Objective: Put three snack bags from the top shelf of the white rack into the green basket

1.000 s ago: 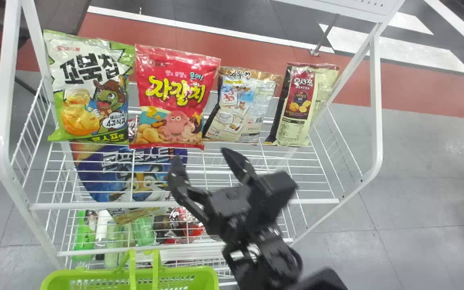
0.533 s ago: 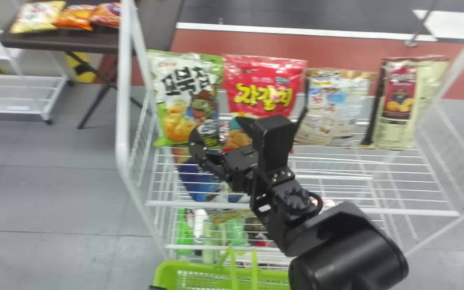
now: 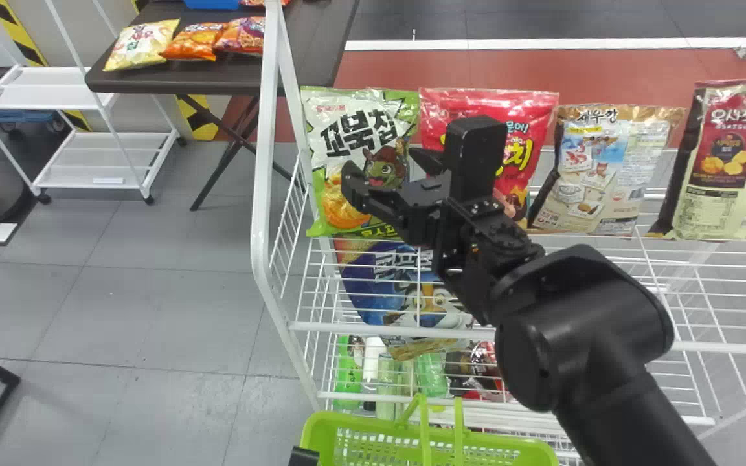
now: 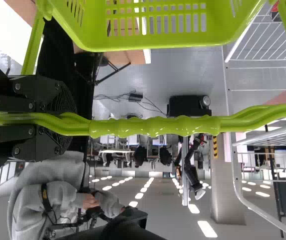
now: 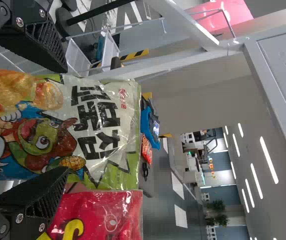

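The black right arm [image 3: 580, 330] partly hides the shiny red snack bag [image 3: 528, 136], and the head view's bottom edge crops the green plastic basket [image 3: 373, 424].

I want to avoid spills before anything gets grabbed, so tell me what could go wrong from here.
The open right tool is at the green-and-white bag, with the red bag right beside it; closing might snag or topple the red one.
Pulling out leftward might knock the rack's nearby upright.
The left tool holds the green basket by its handle, so the basket could swing when a bag lands.
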Controlling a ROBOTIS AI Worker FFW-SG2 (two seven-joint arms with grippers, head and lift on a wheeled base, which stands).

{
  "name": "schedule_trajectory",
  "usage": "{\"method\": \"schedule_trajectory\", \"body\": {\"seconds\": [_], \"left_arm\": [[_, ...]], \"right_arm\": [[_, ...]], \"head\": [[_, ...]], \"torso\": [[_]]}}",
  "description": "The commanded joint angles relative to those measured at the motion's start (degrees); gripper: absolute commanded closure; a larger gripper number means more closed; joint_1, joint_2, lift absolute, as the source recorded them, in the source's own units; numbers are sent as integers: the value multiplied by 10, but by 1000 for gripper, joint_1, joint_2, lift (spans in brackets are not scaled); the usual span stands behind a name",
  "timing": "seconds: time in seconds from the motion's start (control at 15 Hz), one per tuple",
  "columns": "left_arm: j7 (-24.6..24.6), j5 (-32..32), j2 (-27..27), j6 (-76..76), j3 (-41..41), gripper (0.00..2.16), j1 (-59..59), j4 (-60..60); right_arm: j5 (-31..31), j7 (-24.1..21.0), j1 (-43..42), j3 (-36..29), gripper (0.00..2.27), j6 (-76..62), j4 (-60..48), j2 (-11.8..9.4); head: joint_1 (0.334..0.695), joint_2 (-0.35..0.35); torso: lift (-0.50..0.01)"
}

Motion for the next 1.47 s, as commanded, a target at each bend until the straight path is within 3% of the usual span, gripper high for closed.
{"method": "schedule_trajectory", "body": {"seconds": [0.0,0.33,0.4,0.53,0.6,0.73,1.0,1.27,1.4], "left_arm": [[-4,2,5,2,-1,2148,-6,4],[-9,4,6,0,1,2148,-6,9],[-9,4,6,0,2,2148,-6,10],[-9,4,6,0,3,2148,-7,11],[-9,4,6,0,2,2148,-7,11],[-9,4,6,0,1,2148,-7,11],[-8,4,6,0,3,2148,-7,11],[-6,4,6,0,6,2148,-7,9],[-3,4,6,0,5,2148,-8,7]], "right_arm": [[-6,8,-22,-1,130,17,27,2],[-16,40,-62,-4,167,21,99,2],[-19,69,-73,-5,424,42,112,2],[-15,95,-76,-6,1646,73,109,2],[-10,97,-73,-3,1895,80,101,2],[9,103,-56,0,2013,103,71,2],[55,90,14,-1,2010,154,-37,2],[153,69,132,-16,2010,196,-200,2],[172,69,203,-49,2010,200,-293,-5]], "head": [[695,88],[695,95],[695,96],[695,103],[695,115],[695,121],[695,140],[695,130],[695,95]], "torso": [[0],[0],[0],[0],[0],[0],[0],[0],[0]]}}
